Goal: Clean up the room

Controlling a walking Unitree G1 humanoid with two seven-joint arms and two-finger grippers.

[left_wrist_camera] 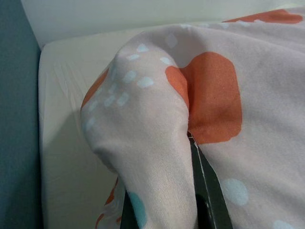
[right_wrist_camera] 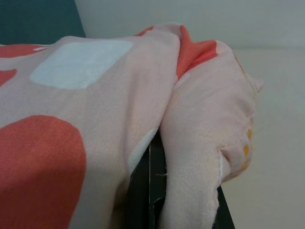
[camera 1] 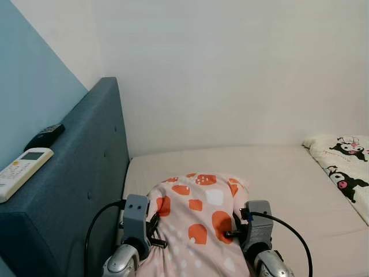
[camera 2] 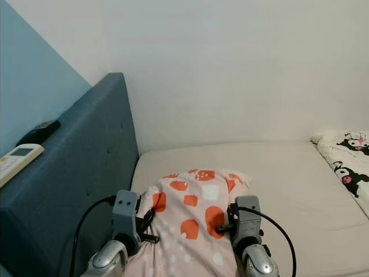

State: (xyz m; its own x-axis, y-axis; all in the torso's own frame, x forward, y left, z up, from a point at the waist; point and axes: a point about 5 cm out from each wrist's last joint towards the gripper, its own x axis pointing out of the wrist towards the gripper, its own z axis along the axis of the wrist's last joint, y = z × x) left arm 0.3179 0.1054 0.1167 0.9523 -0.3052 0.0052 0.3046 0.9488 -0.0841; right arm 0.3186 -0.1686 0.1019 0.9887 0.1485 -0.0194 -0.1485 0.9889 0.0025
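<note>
A pink pillow (camera 1: pixel 199 222) with orange and white patches is held up over the cream mattress (camera 1: pixel 277 173), close to the blue headboard (camera 1: pixel 86 190). My left gripper (camera 1: pixel 154 231) is shut on the pillow's left edge, a fold of fabric pinched between its black fingers (left_wrist_camera: pixel 209 200). My right gripper (camera 1: pixel 233 228) is shut on the pillow's right edge, with cloth bunched around its fingers (right_wrist_camera: pixel 143 191). The pillow hangs between the two wrists and hides the mattress under it.
A white remote (camera 1: pixel 22 171) and a black remote (camera 1: pixel 45 135) lie on top of the headboard. A white cartoon-print pillow (camera 1: pixel 346 167) lies on the mattress at the right. Pale walls stand behind the bed.
</note>
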